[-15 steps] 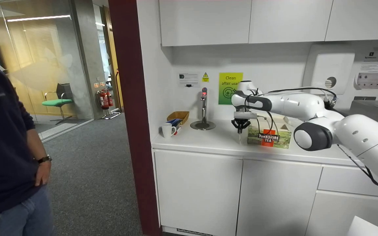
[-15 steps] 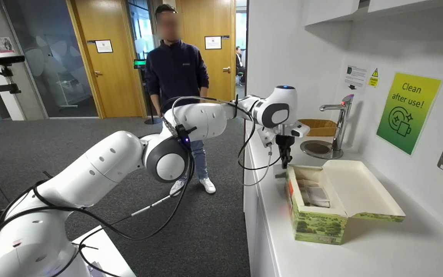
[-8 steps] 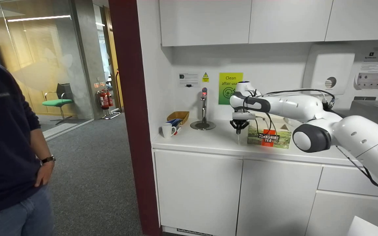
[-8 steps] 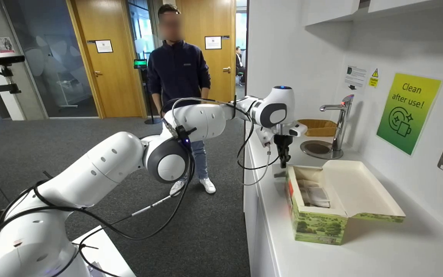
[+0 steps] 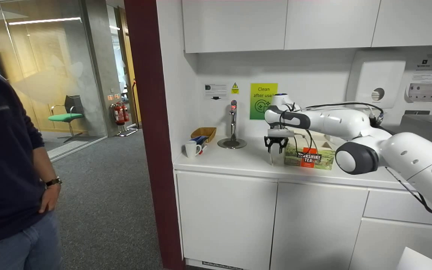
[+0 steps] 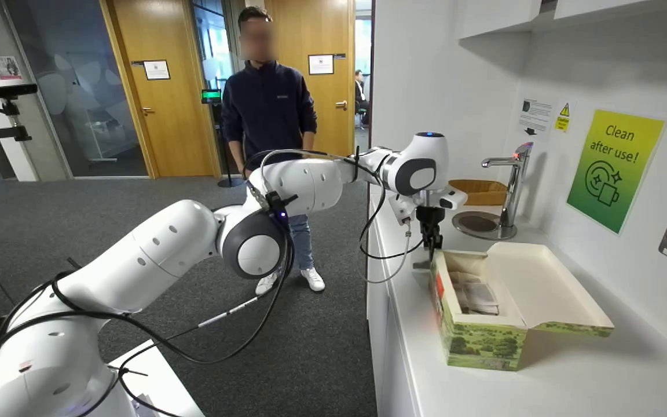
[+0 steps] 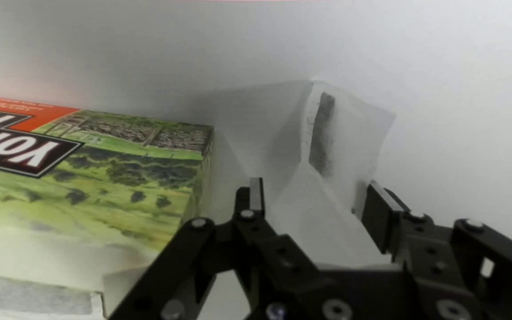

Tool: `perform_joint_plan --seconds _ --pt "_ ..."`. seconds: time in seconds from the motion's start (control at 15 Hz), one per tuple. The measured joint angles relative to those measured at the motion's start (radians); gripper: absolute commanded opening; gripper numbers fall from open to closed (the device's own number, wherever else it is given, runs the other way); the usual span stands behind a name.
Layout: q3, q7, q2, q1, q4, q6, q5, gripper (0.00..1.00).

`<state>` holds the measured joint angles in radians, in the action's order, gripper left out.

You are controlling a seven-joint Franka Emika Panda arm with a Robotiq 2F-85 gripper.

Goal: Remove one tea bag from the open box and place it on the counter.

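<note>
White counter (image 5: 231, 161): white mug (image 5: 191, 149) at left, brown basket (image 5: 205, 131) just behind, metal tap (image 5: 233, 125) next. Gripper (image 5: 275, 150) above counter, pointing down; fingers parted, nothing clamped. Tea bag (image 7: 345, 146) below gripper, between fingertips in wrist view; contact with fingers or counter cannot be told. Open green-sided box (image 5: 308, 160) just beside gripper, at right in exterior view; tea bags (image 6: 477, 296) visible inside.

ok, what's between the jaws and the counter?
A tea bag: in an exterior view it shows as a narrow pale strip below the open jaws; the wrist view shows it too. Whether it touches the counter, I can't tell.
</note>
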<state>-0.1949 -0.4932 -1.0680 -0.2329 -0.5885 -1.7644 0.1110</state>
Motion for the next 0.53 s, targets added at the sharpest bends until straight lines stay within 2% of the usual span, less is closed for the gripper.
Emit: perform_joint_plan --seconds 0.07,0.13,0.53 --pt "0.000 0.001 0.000 -0.005 0.004 0.000 0.000 0.99" --pt "0.000 0.001 0.002 -0.010 0.010 0.000 0.001 1.00" --pt "0.002 0.014 0.039 -0.028 0.075 0.000 0.004 1.00"
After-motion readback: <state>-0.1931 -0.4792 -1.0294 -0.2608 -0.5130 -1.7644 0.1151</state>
